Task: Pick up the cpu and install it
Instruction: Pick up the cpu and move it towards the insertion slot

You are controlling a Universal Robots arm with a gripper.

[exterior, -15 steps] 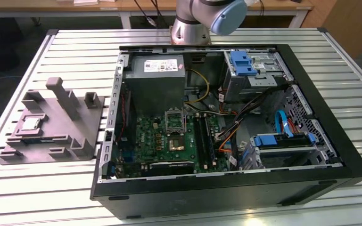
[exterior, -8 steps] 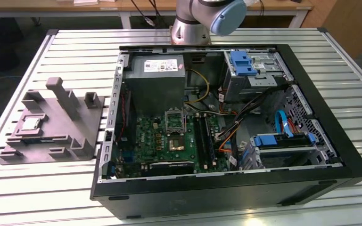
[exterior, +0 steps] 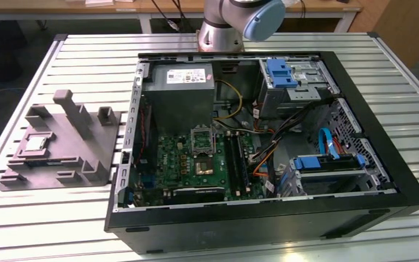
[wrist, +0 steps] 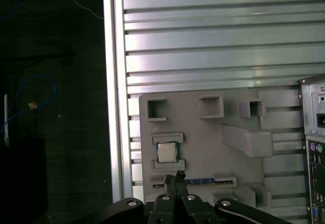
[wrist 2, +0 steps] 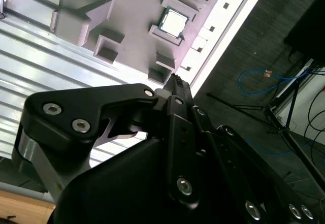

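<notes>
Cpu [exterior: 35, 144]: lies flat, silvery top up, in a square pocket of the grey moulded tray [exterior: 53, 166], at the exterior view's left, well apart from the motherboard.
Cpu in both wrist views: seated between 2 low raised ledges of the tray [wrist: 203, 148], metal top facing the cameras [wrist: 166, 152] [wrist 2: 174, 22].
Gripper [wrist: 176, 175]: its 2 slim black fingers are pressed together with nothing between them – in the first wrist view the tips point toward the cpu without touching it.
Gripper in the second wrist view [wrist 2: 176, 80]: tips sit over the tray's edge [wrist 2: 132, 16], apart from the chip.
Tray: rests on the slatted metal table [exterior: 406, 109], just beside the open computer case [exterior: 268, 218].
Computer case: lies on its side, green motherboard [exterior: 187, 164] exposed, grey power supply [exterior: 183, 87] above it in the exterior view.
Robot arm [exterior: 220, 33]: its base stands behind the case.
</notes>
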